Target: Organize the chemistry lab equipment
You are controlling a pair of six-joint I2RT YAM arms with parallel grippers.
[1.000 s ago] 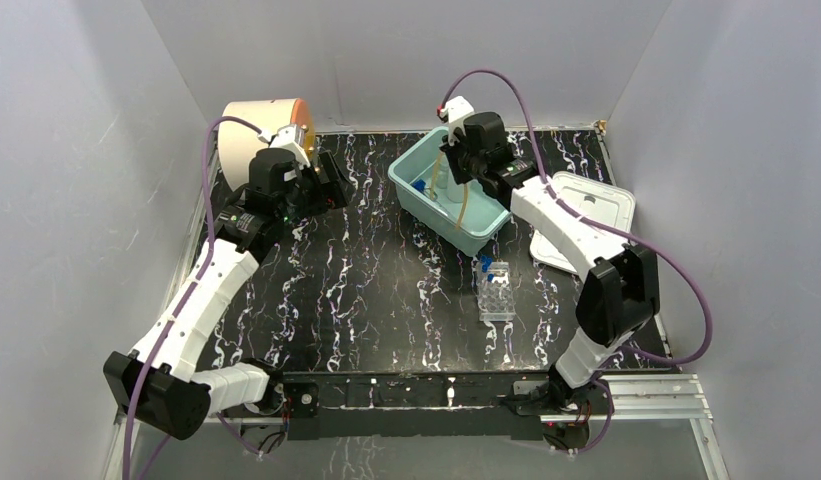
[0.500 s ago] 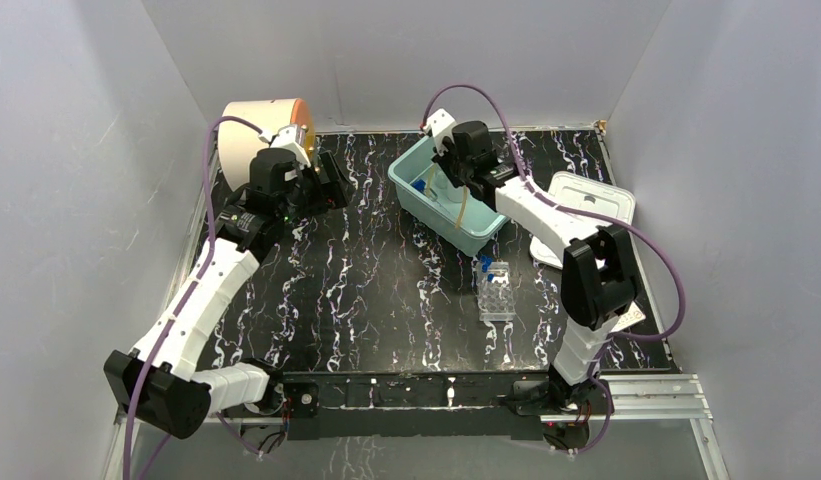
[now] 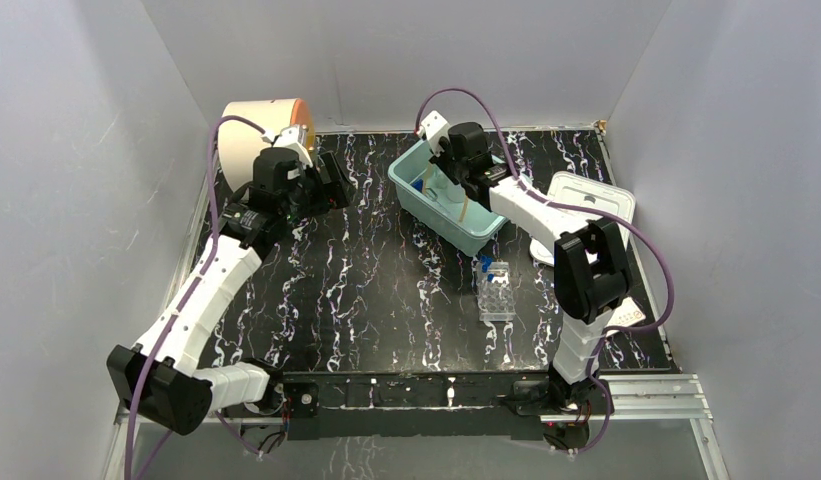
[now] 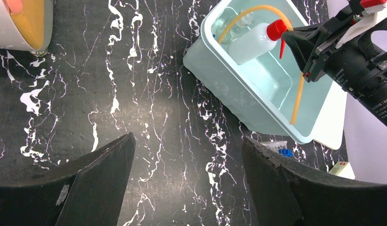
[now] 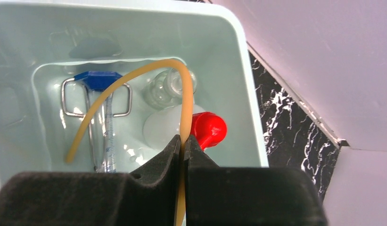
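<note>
Left arm (image 3: 211,290) stretched from near edge of table (image 3: 386,300) toward far left corner; left gripper (image 4: 186,141) pointing down at table, jaws wide apart. Right arm (image 3: 531,210) elbow raised near right edge, forearm reaching toward far edge; right gripper (image 5: 183,141) jaws pinched on yellowish tubing (image 5: 135,82).

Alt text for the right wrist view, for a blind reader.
The right gripper has its fingers shut on yellowish tubing that arcs into a pale teal bin. Inside lie a white squeeze bottle with red nozzle, a clear glass vial and a blue-capped thin tube.
</note>
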